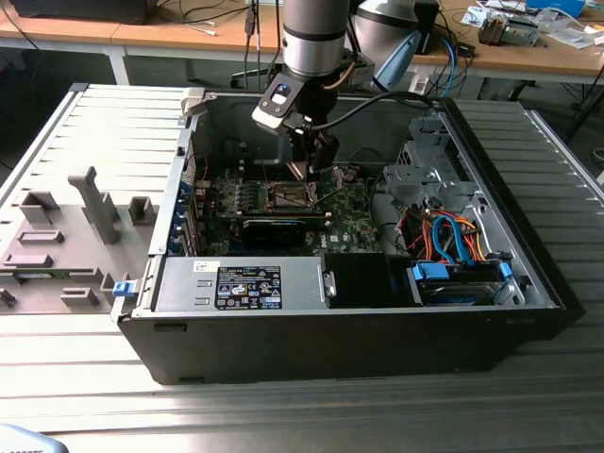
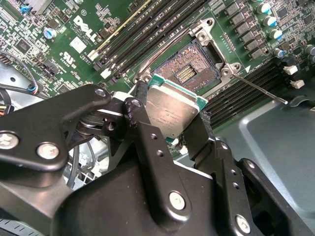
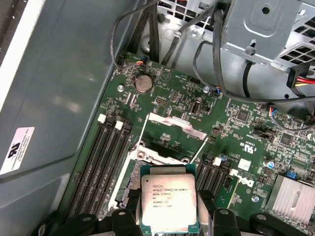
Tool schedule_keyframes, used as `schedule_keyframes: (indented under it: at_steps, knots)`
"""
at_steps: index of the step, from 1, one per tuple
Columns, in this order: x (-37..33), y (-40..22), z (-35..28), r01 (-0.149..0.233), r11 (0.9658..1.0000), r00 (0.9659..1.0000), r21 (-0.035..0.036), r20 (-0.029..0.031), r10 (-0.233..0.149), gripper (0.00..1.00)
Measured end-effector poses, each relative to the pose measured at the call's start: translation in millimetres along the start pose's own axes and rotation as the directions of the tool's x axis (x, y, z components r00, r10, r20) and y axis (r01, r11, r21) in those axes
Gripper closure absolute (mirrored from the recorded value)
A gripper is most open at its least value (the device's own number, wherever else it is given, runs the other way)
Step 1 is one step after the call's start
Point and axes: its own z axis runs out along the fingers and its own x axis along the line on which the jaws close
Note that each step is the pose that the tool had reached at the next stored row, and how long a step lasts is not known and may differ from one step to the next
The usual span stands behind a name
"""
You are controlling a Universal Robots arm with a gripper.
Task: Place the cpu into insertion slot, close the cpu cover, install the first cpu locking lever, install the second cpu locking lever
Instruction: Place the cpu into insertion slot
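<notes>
My gripper [image 2: 171, 118] is clamped on the cpu [image 2: 173, 109], one finger on each of two opposite edges, its dull metal top facing up in both wrist views. The chip hangs clear of the board inside the open computer case [image 1: 528, 274], beyond the near power-supply box [image 1: 247, 286] in the exterior view. The insertion slot [image 2: 193, 72] lies just below and slightly beyond the chip, bare, with its contact field exposed; nothing touches it. In the first wrist view the cpu [image 3: 169, 202] looks roughly square to the slot's rim [image 3: 147, 156], so I judge the gap to be mostly downward. On the slot's far side the cpu cover [image 3: 173, 125] stands flipped open. Two thin locking levers [image 3: 143, 130] are released and angle up beside it.
</notes>
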Motion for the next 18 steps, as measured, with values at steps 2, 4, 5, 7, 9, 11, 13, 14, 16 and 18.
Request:
schedule_keyframes:
  at_steps: [2,4,5,7,9,11,13,14,16,18]
  knots:
    - [0.0,0.0,0.1,-0.002,1.0000,1.0000,0.0000,0.0000,0.002,0.45]
    - [0.0,0.0,0.1,-0.002,1.0000,1.0000,0.0001,0.0000,0.002,0.45]
    - [0.0,0.0,0.2,-0.003,1.0000,1.0000,0.0000,0.0001,0.003,0.45]
    - [0.0,0.0,0.2,-0.004,1.0000,1.0000,0.0001,0.0001,0.004,0.45]
    - [0.0,0.0,0.3,-0.005,1.0000,1.0000,0.0000,0.0001,0.005,0.45]
    - [0.0,0.0,0.3,-0.006,1.0000,1.0000,0.0000,0.0001,0.006,0.45]
    - [0.0,0.0,0.4,-0.007,1.0000,1.0000,0.0001,0.0001,0.007,0.45]
    - [0.0,0.0,0.4,-0.007,1.0000,1.0000,0.0000,0.0002,0.007,0.45]
    - [0.0,0.0,0.5,-0.008,1.0000,1.0000,0.0001,0.0002,0.008,0.45]
    - [0.0,0.0,0.5,-0.009,1.0000,1.0000,0.0001,0.0002,0.009,0.45]
